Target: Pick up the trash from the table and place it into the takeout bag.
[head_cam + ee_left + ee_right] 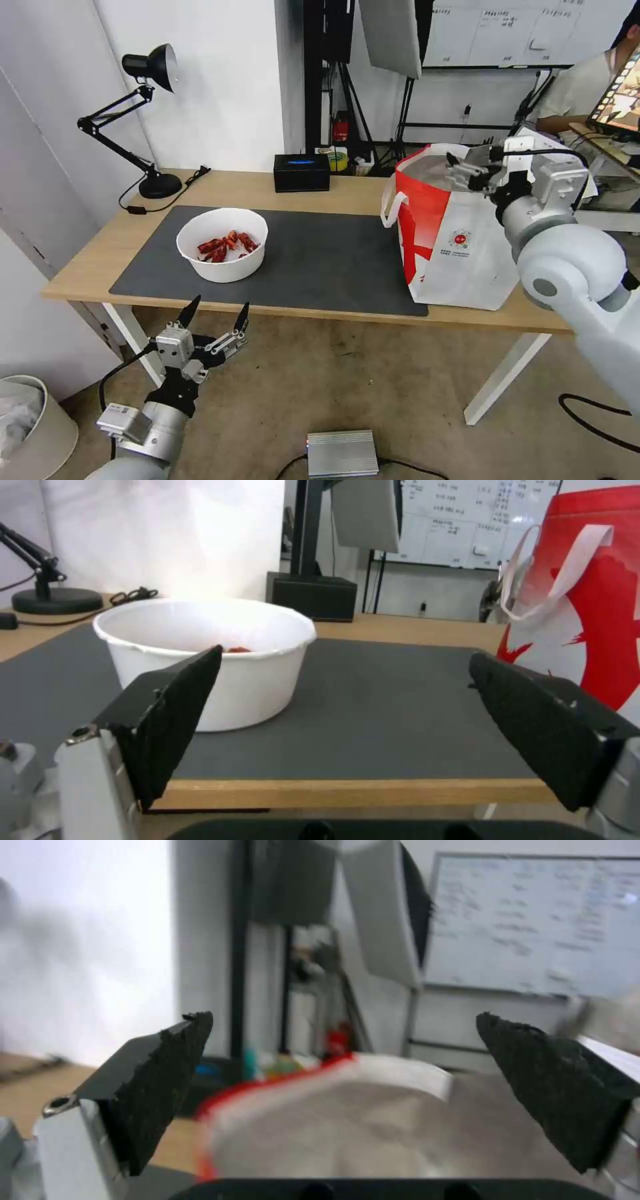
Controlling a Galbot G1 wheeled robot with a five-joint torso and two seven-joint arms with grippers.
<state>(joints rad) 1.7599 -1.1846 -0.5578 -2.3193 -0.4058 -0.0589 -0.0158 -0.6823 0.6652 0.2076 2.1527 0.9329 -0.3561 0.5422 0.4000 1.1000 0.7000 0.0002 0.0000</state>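
Bare mat [320, 260] lies between the white bowl [222, 244] and the takeout bag [453, 233], unobstructed.

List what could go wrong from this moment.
The white round bowl of red crayfish shells is open-topped; tilting it on the way could spill shells onto the dark grey mat. The boxy white takeout bag with red side panels is soft, and the open right gripper above its mouth could snag it.

Takeout bag [373, 1125] blurred, its inside unreadable; crayfish shells [235, 650] mostly hidden behind bowl [220, 680] wall.
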